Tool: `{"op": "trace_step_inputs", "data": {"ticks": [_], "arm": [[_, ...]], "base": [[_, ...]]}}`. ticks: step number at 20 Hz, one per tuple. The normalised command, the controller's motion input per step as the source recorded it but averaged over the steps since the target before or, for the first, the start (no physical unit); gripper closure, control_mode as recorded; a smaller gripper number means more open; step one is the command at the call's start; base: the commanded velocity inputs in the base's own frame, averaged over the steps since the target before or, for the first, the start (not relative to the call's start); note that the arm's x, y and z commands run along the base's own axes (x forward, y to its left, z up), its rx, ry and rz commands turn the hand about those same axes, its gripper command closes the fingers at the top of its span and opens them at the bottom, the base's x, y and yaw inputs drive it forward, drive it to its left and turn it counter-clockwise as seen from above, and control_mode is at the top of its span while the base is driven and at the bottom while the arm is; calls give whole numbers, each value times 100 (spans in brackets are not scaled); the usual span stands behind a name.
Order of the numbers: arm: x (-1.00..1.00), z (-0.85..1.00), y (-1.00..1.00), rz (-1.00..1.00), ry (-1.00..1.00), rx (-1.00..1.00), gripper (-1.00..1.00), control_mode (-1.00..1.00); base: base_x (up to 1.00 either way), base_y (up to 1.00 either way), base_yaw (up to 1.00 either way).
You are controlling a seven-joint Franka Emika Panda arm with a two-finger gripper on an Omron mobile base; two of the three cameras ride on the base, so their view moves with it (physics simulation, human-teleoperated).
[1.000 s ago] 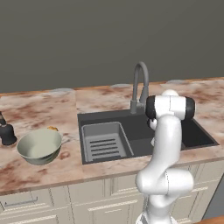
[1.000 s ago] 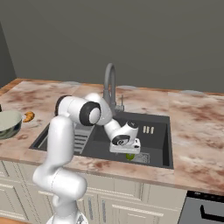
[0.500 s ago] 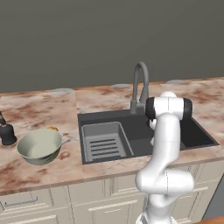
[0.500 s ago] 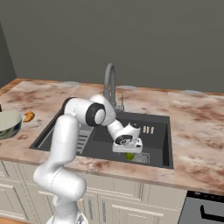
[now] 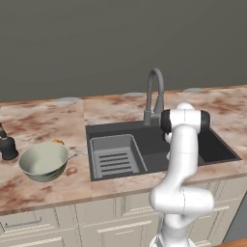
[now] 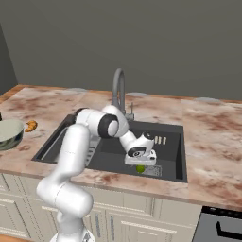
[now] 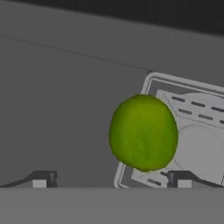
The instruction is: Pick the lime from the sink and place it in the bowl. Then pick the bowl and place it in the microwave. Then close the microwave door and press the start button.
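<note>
The lime (image 7: 143, 132) lies on the floor of the dark sink (image 7: 57, 109), half over the grey drain plate (image 7: 197, 148). My gripper (image 7: 111, 179) is open and hangs just above the lime, one dark fingertip on each side and not touching it. From the right base view the gripper (image 6: 141, 163) reaches down into the sink (image 6: 172, 153) right over the lime (image 6: 140, 168). The pale green bowl (image 5: 44, 161) stands empty on the counter left of the sink (image 5: 217, 149); its edge shows as the bowl (image 6: 7, 133). The microwave and its door are out of view.
A curved grey faucet (image 5: 154, 94) rises behind the basin. A ribbed drain tray (image 5: 116, 157) fills the sink's left half. A small orange item (image 6: 31, 125) lies beside the bowl, and a dark grinder (image 5: 7, 147) stands at the far left. A black appliance (image 6: 222, 227) sits low right.
The hand has sunk a little lower and to the right inside the sink, closer over the lime. Its jaws stayed open. Lime and bowl have not moved.
</note>
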Motion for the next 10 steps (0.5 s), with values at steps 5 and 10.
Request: {"op": "trace_step_inputs", "data": {"ticks": [5, 10], "arm": [[41, -32, 0, 0, 0, 0, -100, -100], [38, -23, -5, 0, 0, 0, -100, -100]], "base": [[0, 0, 0], [0, 0, 0]]}}
